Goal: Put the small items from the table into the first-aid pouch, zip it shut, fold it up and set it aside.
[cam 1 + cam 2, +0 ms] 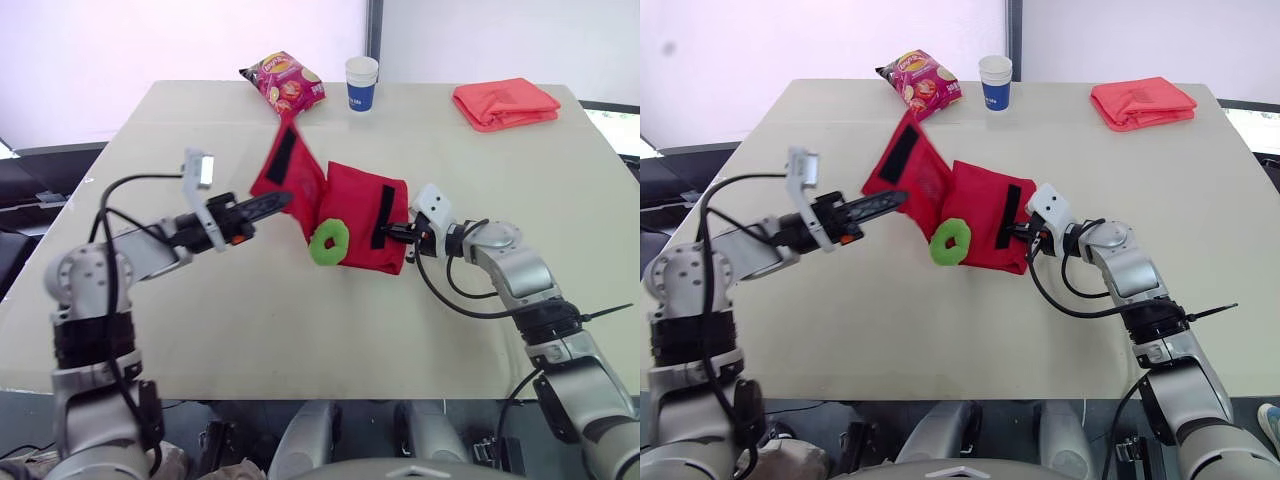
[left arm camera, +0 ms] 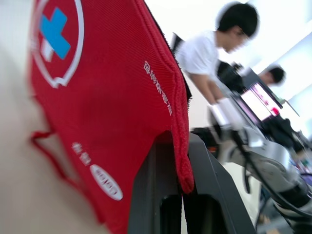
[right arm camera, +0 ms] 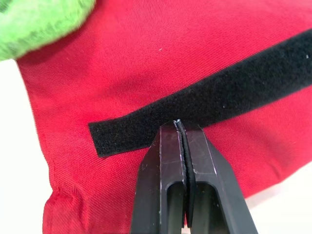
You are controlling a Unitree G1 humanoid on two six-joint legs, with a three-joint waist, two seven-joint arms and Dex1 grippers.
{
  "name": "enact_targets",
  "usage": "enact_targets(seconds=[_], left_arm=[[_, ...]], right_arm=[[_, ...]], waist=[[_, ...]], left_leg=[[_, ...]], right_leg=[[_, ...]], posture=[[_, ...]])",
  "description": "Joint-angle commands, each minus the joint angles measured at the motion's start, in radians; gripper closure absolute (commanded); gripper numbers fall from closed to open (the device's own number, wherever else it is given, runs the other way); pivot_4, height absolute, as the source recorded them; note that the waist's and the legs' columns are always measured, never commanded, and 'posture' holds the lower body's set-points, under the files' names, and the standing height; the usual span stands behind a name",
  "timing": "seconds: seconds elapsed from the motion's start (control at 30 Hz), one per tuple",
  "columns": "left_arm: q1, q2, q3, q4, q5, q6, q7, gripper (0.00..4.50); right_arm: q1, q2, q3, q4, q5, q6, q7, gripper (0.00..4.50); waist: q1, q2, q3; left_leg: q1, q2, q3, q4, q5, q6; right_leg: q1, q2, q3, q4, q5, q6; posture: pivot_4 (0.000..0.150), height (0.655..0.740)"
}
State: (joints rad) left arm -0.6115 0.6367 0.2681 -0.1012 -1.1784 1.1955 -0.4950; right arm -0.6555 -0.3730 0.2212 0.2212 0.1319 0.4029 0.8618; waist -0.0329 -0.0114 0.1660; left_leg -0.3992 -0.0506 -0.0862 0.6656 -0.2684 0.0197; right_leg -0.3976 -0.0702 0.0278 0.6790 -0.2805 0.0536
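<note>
- The red first-aid pouch [image 1: 355,215] lies open in the middle of the table [image 1: 200,320]. Its right half rests flat, and its left flap [image 1: 288,175] is lifted and tilted up off the surface.
- A black fastening strip [image 1: 382,216] runs along the flat right half, and a second black strip [image 1: 281,155] shows on the raised flap.
- In the left wrist view, the flap's outer face carries a white circle with a blue cross [image 2: 53,39] and white lettering.
- A fuzzy green ring [image 1: 328,243] sits at the pouch's near edge, touching the red cloth, just below where the two halves meet.
- The left gripper [image 1: 278,201] reaches in from the left. Its two black fingers [image 2: 214,195] are pinched on the edge of the raised flap, with red cloth caught between them.
- The right gripper [image 1: 393,232] is at the right edge of the pouch. Its fingers [image 3: 204,165] are pressed together, and their tips touch the black strip.
- At the far edge of the table, a pink snack bag [image 1: 283,80] lies left of centre.
- A white and blue paper cup [image 1: 361,82] stands upright just to the right of the bag.
- A folded coral-red cloth [image 1: 505,103] lies at the far right, well apart from the pouch.
- The left wrist view shows a person in a white shirt [image 2: 204,53] beyond the table.
</note>
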Motion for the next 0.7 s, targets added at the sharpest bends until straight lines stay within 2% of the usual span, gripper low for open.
enact_targets(seconds=[0.03,0.17,0.33,0.43,0.7], left_arm=[[-0.06,0.014,-0.097,-0.097,0.036,0.005,-0.051,4.48],[-0.093,0.07,-0.288,-0.142,0.202,-0.05,-0.146,4.48],[-0.117,0.073,-0.535,-0.078,0.46,-0.164,-0.204,4.48],[-0.126,0.048,-0.607,-0.038,0.56,-0.24,-0.246,4.48],[-0.181,-0.087,-0.673,0.072,0.69,-0.336,-0.334,4.48]], right_arm=[[-0.009,0.015,0.004,0.005,-0.005,-0.002,-0.008,4.5],[-0.01,0.026,-0.001,0.001,-0.007,-0.002,-0.013,4.5],[-0.005,0.042,-0.016,-0.026,0.005,-0.003,-0.026,4.5],[0.006,0.046,-0.022,-0.057,0.015,0.005,-0.028,4.5],[0.032,0.059,-0.021,-0.104,0.021,0.019,-0.03,4.5]], waist=[[-0.01,0.0,0.0],[-0.013,0.0,0.0],[-0.006,0.0,0.0],[-0.005,0.0,0.0],[-0.001,0.0,0.0]], left_leg=[[0.0,0.0,0.0,0.0,0.0,0.0],[0.001,0.0,0.001,-0.001,0.0,-0.001],[0.001,0.0,0.001,0.0,0.0,-0.001],[0.0,0.0,0.001,-0.001,0.0,-0.001],[0.0,0.0,0.0,0.0,0.001,0.0]], right_leg=[[0.0,0.0,0.0,0.0,0.0,0.0],[0.0,0.002,0.001,0.0,0.0,0.0],[0.0,0.006,0.001,0.0,0.0,0.0],[0.0,0.006,0.001,0.0,0.0,0.0],[0.0,0.006,0.0,0.0,0.0,0.0]], posture=[[0.15,0.74],[0.15,0.74],[0.15,0.74],[0.15,0.74],[0.15,0.74]])
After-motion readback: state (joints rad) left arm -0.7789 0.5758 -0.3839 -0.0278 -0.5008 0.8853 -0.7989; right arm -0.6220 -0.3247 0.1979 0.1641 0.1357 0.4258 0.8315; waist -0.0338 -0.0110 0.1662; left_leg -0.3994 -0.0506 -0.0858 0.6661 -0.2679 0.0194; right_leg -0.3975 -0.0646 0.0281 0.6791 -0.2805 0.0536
